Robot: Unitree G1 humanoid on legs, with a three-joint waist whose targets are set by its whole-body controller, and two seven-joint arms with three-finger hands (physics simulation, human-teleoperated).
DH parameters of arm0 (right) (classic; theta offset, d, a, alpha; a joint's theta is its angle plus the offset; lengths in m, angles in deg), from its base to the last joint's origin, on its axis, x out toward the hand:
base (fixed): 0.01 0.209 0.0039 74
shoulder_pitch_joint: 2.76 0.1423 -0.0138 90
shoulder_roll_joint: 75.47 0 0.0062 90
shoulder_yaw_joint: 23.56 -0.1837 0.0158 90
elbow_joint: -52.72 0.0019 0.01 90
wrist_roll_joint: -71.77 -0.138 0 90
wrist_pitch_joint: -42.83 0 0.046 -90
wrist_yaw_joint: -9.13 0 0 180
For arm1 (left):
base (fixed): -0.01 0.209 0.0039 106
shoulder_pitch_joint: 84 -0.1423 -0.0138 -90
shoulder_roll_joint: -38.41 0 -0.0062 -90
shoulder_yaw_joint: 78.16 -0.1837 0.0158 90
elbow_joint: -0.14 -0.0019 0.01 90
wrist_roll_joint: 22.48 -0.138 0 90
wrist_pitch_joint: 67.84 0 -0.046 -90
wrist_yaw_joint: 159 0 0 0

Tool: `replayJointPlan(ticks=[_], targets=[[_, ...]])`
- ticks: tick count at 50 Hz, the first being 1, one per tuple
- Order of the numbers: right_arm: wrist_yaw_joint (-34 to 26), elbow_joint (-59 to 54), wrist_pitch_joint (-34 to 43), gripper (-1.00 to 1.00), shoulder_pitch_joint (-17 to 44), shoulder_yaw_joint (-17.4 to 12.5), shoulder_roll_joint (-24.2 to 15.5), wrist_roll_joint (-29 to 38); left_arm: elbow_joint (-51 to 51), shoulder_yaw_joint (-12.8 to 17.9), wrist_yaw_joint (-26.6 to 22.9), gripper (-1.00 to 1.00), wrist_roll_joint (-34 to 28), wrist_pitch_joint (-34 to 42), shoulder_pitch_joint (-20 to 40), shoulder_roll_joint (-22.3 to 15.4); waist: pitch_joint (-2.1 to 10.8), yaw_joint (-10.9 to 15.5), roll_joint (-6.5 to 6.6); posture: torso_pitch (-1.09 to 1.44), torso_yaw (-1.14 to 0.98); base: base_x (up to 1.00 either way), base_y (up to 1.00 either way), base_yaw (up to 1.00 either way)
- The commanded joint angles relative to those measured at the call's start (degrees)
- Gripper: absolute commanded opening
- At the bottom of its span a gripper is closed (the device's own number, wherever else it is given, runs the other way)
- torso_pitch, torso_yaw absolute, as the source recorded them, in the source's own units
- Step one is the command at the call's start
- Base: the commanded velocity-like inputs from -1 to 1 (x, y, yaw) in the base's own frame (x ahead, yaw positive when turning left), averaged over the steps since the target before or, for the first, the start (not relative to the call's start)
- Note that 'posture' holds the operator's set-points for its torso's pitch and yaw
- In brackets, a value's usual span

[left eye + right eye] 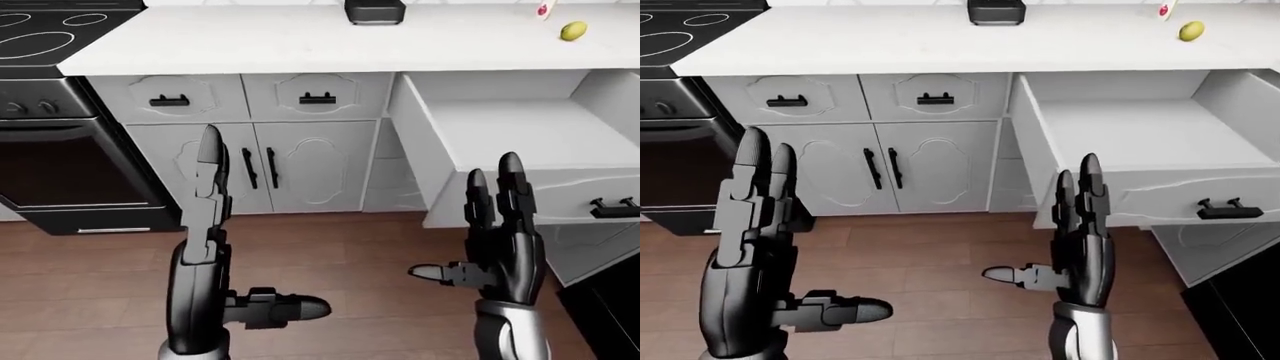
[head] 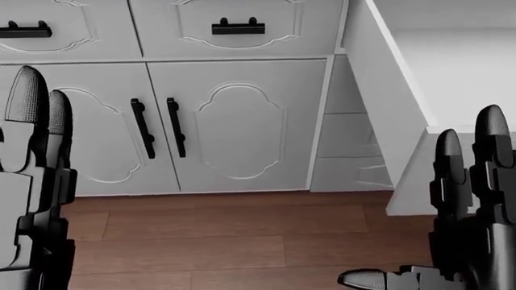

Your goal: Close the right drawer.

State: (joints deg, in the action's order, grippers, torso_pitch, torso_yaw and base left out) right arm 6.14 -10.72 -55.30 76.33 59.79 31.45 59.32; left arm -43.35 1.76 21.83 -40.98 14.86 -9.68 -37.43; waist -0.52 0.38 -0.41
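The right drawer (image 1: 1140, 135) is pulled far out from under the white counter, its white inside bare. Its front panel (image 1: 1170, 196) carries a black handle (image 1: 1221, 209) near the right edge of the right-eye view. My right hand (image 1: 1078, 180) is open, fingers upright and thumb pointing left, overlapping the left end of the front panel. It is left of the handle, and I cannot tell whether it touches the panel. My left hand (image 1: 765, 172) is also open and raised at the view's left, before the cabinet doors, holding nothing.
A black stove and oven (image 1: 60, 165) stand at the left. Two shut drawers (image 1: 317, 97) sit above double cabinet doors (image 1: 260, 165). On the counter (image 1: 300, 37) are a black object (image 1: 375, 10) and a green fruit (image 1: 573, 31). Wooden floor (image 1: 330, 247) lies below.
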Motion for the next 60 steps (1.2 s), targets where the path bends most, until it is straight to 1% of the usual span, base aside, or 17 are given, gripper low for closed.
replayJointPlan(ticks=[1,3,11,18,24,28,29,31,37,39,41,42,44,51,53,55,60], targets=[[-0.4,2.4,-1.5,1.0,0.6,0.0,-0.2,-0.1,2.1,-0.1,0.3,1.0,0.0,-1.3,0.5,0.0,1.37,-0.3,0.17,0.0,0.0,0.0,0.0,-0.12],[-0.5,2.3,-1.4,1.0,0.5,0.0,-0.2,-0.1,2.1,-0.1,0.3,1.0,0.0,-1.3,0.5,0.0,-0.28,-0.3,0.47,0.0,0.0,0.0,0.0,-0.17],[-1.0,2.2,-1.7,1.0,0.3,0.1,-0.2,-0.2,2.1,-0.1,0.4,1.0,0.0,-1.6,0.3,-0.1,-1.25,-1.1,0.43,0.0,0.0,0.0,0.0,-0.28],[-1.2,2.1,-1.7,1.0,0.3,0.2,-0.2,-0.2,2.4,-0.4,0.4,1.0,-0.1,-1.6,0.1,-0.1,-2.12,-0.8,2.91,0.0,0.0,0.0,0.0,-0.29],[-1.6,2.2,-1.7,1.0,0.1,0.3,-0.2,-0.2,2.3,-0.6,0.3,1.0,-0.1,-1.6,0.2,-0.2,-1.34,-0.4,1.15,0.0,0.0,0.0,0.0,-0.3],[-1.8,2.2,-1.7,1.0,0.1,0.3,-0.2,-0.4,2.4,-0.6,0.3,1.0,-0.2,-1.5,0.2,-0.2,-1.23,-0.3,-2.71,0.0,0.0,0.0,0.0,-0.31],[-1.9,2.1,-1.7,1.0,0.1,0.3,-0.2,-0.3,2.4,-0.7,0.3,1.0,-0.1,-1.5,0.2,-0.2,-1.55,-1.0,-0.66,0.0,0.0,0.0,0.0,-0.31],[-1.9,2.2,-1.6,1.0,0.1,0.3,-0.2,-0.3,2.4,-0.7,0.3,1.0,-0.2,-1.5,0.2,-0.2,-1.54,-1.1,-1.78,0.0,0.0,0.0,0.0,-0.32],[-2.0,2.4,-1.6,1.0,-0.1,0.5,-0.1,-0.2,2.4,-0.7,0.2,1.0,-0.1,-1.5,0.2,-0.2,-2.56,-0.7,0.87,0.0,0.0,0.0,0.0,-0.32],[-1.9,2.2,-1.6,1.0,0.0,0.5,-0.1,-0.1,2.3,-0.7,0.2,1.0,0.0,-1.5,0.3,-0.3,-2.69,-0.6,2.54,0.0,0.0,0.0,0.0,-0.33],[-2.0,2.2,-1.6,1.0,0.0,0.4,-0.2,-0.3,2.1,-0.8,0.2,1.0,-0.2,-1.7,0.2,-0.3,-1.41,-0.3,6.1,0.0,0.0,0.0,0.0,-0.33],[-2.0,2.1,-1.6,1.0,0.0,0.5,-0.2,-0.2,2.1,-0.7,0.2,1.0,-0.1,-1.7,0.2,-0.3,-1.72,0.3,3.92,0.0,0.0,0.0,0.0,-0.32],[-1.9,2.1,-1.6,1.0,0.0,0.4,-0.2,-0.2,2.1,-0.7,0.2,1.0,-0.1,-1.8,0.1,-0.3,-2.15,0.1,4.27,0.0,0.0,0.0,0.0,-0.32],[-2.2,1.9,-1.7,1.0,0.0,0.4,-0.2,-0.2,2.0,-0.9,0.3,1.0,-0.2,-1.9,0.1,-0.3,-1.79,0.0,0.97,0.0,0.0,0.0,0.0,-0.33],[-2.1,1.9,-1.7,1.0,0.0,0.3,-0.2,-0.2,1.9,-0.9,0.3,1.0,-0.2,-1.8,0.2,-0.3,-1.75,0.0,-0.7,0.0,0.0,0.0,0.0,-0.33],[-2.2,2.0,-1.7,1.0,0.0,0.4,-0.2,-0.2,1.9,-0.9,0.3,1.0,-0.1,-1.9,0.1,-0.3,-0.75,-0.3,-4.0,0.0,0.0,0.0,0.0,-0.32],[-2.4,1.9,-1.7,1.0,-0.1,0.4,-0.2,-0.2,1.9,-0.9,0.2,1.0,-0.2,-1.8,0.1,-0.3,-1.4,-1.1,-1.57,0.0,0.0,0.0,0.0,-0.33]])
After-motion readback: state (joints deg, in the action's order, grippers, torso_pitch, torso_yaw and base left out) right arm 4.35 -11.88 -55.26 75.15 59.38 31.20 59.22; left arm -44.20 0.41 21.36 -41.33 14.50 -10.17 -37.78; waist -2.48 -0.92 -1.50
